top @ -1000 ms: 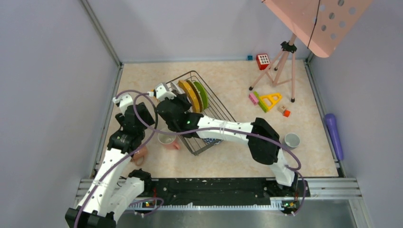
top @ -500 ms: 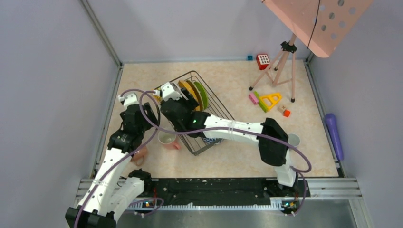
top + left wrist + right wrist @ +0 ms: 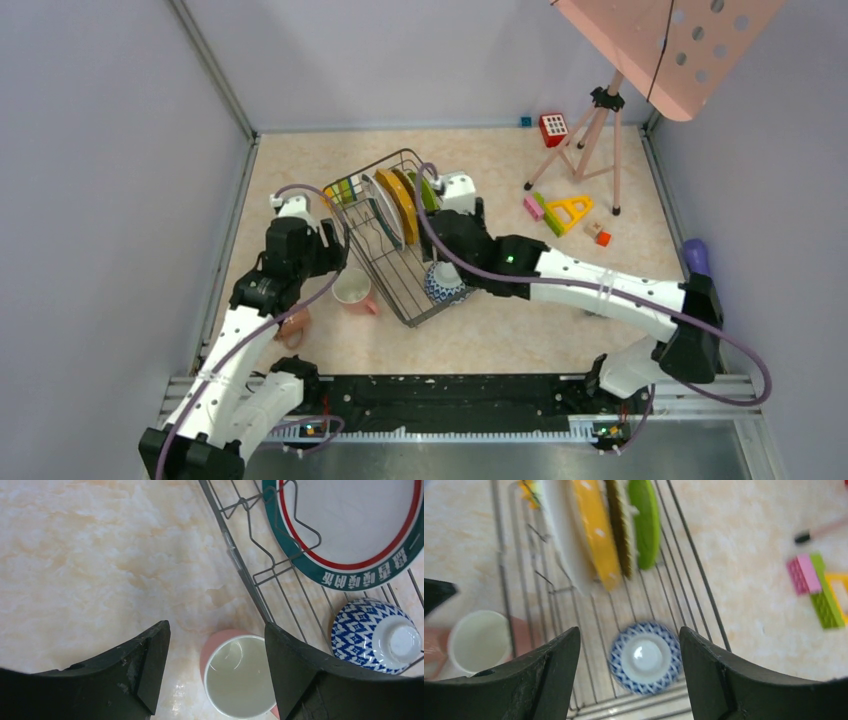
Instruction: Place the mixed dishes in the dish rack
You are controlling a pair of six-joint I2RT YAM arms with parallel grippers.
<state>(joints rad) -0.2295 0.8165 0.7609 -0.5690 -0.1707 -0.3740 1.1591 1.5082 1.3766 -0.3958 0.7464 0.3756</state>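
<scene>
1. On the marble table, the dish rack sits at an angle between your two arms. Its near corner points toward the bases.
2. Four plates stand on edge in the far half of the rack, side by side. From left to right they are the white plate with green-red rim, the yellow-orange dotted plate, a dark brown plate and the lime green plate.
3. The blue-white patterned bowl lies upside down on the rack floor at the near right corner, close to the rim wires.
4. Bare wire floor shows between the plates and the bowl.
5. Your left gripper is spread wide and holds nothing. It hangs over the table just outside the rack's left rail.
6. A pink mug stands upright under the left gripper, mouth up, just beside the left rail. Whether it touches the rail, you cannot tell.
7. A second pink mug lies by the left forearm, partly hidden.
8. Your right gripper is also wide apart and empty. It sits above the rack, with the bowl below the gap.
9. Open table lies right of the rack, out to the toy blocks.
</scene>
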